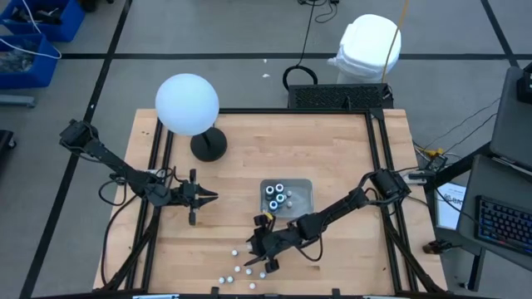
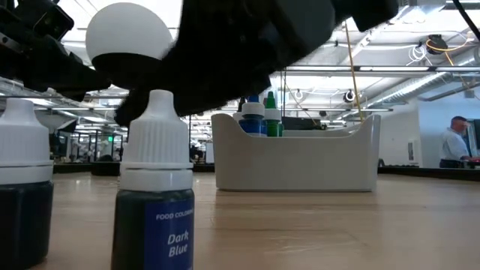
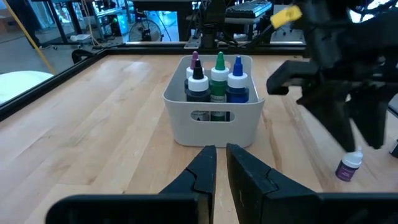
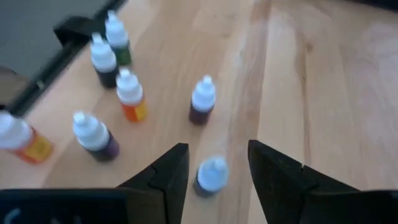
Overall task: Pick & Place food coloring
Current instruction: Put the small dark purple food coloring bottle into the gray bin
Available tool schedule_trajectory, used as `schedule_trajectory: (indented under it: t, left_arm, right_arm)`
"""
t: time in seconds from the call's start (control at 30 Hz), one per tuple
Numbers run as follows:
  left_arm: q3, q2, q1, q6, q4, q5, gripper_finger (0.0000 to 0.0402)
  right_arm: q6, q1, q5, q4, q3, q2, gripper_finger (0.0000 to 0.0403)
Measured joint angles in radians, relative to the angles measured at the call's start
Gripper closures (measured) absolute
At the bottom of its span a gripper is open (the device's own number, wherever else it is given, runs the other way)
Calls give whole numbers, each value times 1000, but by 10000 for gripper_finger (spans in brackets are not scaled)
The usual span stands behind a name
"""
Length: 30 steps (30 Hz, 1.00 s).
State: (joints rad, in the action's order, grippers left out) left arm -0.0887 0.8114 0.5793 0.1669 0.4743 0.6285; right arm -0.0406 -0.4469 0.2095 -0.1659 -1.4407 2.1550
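Standing upright between the parted fingers of the right gripper [image 4: 214,163]: one small food coloring bottle [image 4: 211,175] with a white cap, not yet clasped. Hovering low over the tabletop [image 1: 349,158] near its front edge, jaws partly open and holding nothing. Scattering just beyond that bottle, more small bottles [image 4: 129,94] with purple, orange and dark contents, all upright on the wood toward the front edge. Showing up close in the low view, a bottle [image 2: 154,210] reading "FOOD COLORING" and "Dark Blue" on a blue label, possibly the one beneath the gripper, though hard confirming from that angle. Sitting in the white tray [image 3: 214,121] near the tabletop's middle: four bigger bottles [image 3: 217,84] with purple, black, green and blue tips. Waiting toward the left edge, the left gripper [image 3: 221,163], fingers nearly together and empty. Standing near the back left corner, a white globe lamp [image 1: 188,104].
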Motion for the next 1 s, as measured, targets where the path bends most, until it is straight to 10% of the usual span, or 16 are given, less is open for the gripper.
schedule_trajectory:
  t: [1.0]
  left_arm:
    - [0,0,0,-4,1,1,355]
  right_arm:
    - [57,-7,3,-117,47,33,272]
